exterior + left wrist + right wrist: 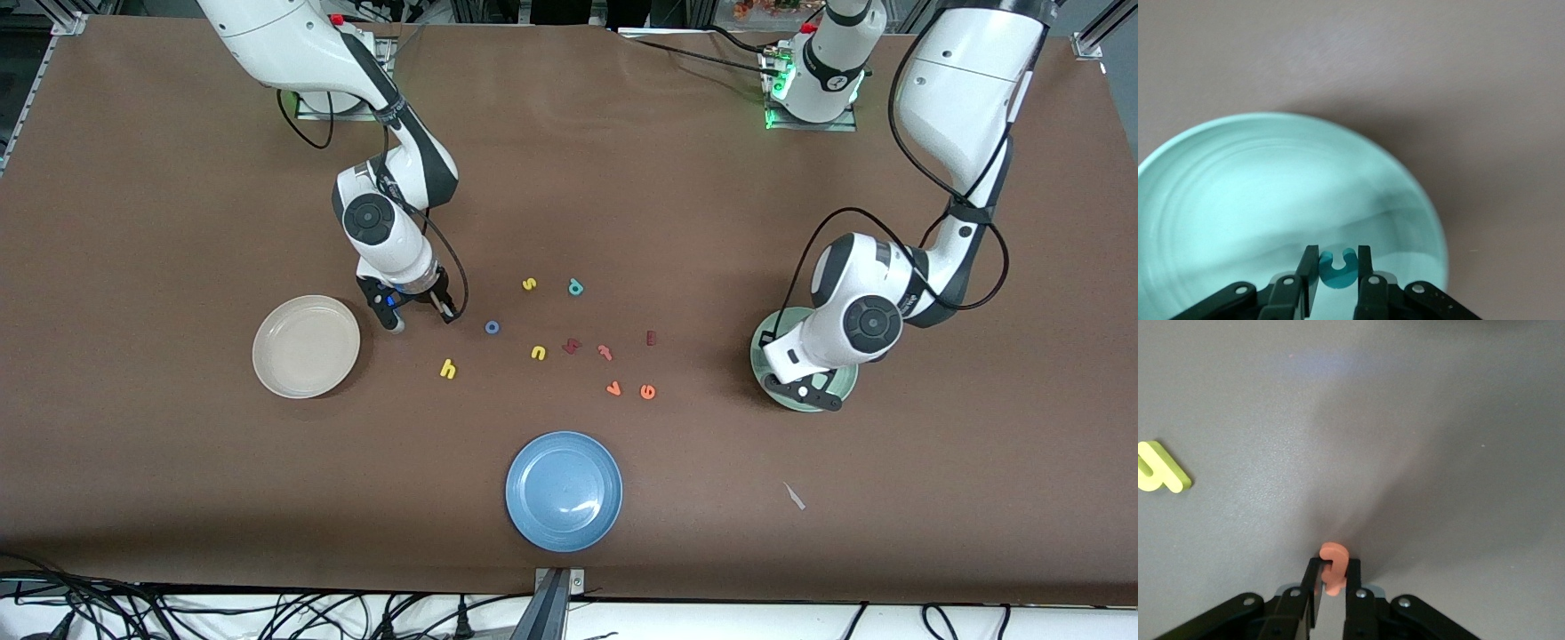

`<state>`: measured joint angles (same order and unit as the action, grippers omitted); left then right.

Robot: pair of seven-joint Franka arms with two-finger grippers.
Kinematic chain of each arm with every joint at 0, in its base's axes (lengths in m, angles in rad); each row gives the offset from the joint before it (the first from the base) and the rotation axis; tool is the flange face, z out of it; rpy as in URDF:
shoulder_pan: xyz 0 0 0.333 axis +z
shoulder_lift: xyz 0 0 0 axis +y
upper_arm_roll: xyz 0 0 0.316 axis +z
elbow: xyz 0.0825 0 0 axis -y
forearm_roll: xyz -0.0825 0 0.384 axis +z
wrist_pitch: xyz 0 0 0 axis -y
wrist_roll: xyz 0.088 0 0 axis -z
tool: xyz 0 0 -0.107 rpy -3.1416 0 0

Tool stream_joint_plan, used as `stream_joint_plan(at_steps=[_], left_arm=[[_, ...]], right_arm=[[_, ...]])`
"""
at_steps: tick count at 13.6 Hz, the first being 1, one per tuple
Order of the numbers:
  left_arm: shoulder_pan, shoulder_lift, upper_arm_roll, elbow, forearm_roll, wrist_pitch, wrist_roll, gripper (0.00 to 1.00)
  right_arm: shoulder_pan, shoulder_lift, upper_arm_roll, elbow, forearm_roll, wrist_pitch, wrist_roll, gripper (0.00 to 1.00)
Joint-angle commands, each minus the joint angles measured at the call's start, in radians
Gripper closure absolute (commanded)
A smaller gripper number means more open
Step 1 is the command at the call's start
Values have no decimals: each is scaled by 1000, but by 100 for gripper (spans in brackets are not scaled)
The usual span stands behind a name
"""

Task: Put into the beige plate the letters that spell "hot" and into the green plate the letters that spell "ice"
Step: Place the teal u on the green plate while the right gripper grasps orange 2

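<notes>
The table (178,178) is covered in flat, matte brown cloth. On it lie small, thick foam letters with rounded edges: a yellow h (448,369), a blue ring-shaped o (492,327), a dark red bar i (651,337) and an orange e (647,391), loosely scattered among other letters with bare cloth between them.

The beige plate (306,346) is round, smooth and shallow with a low rim. It sits toward the right arm's end, with open cloth all around it. The right gripper (1332,581) is beside it, above bare cloth, its black fingers clamped on an orange t (1333,565).

The green plate (1238,193), glossy pale mint, sits toward the left arm's end. The left gripper (1338,270) hangs over it, fingers pinching a teal c (1338,268).

A blue plate (564,491) rests nearest the front camera, well apart from the letters.
</notes>
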<state>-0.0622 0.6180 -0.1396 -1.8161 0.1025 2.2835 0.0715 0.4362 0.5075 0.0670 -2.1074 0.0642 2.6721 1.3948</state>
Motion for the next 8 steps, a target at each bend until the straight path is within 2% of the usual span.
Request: stream_joint_plan(at_steps=[1, 2, 3, 4, 6, 8], left_arm=[[18, -52, -8, -66, 16, 33, 31, 78], [16, -49, -9, -66, 8, 33, 27, 71], [12, -47, -9, -62, 8, 33, 28, 40], [9, -47, -9, -54, 8, 31, 36, 0], [4, -49, -12, -32, 6, 19, 28, 0], [7, -57, -26, -20, 3, 13, 24, 0]], right_arm=[[-1, -7, -1, -16, 6, 20, -11, 99], [1, -7, 1, -13, 6, 18, -11, 100], [1, -7, 1, -8, 6, 17, -13, 100], [1, -12, 1, 0, 5, 12, -17, 100], [1, -26, 2, 9, -1, -12, -23, 100], [1, -50, 4, 36, -4, -93, -75, 100]])
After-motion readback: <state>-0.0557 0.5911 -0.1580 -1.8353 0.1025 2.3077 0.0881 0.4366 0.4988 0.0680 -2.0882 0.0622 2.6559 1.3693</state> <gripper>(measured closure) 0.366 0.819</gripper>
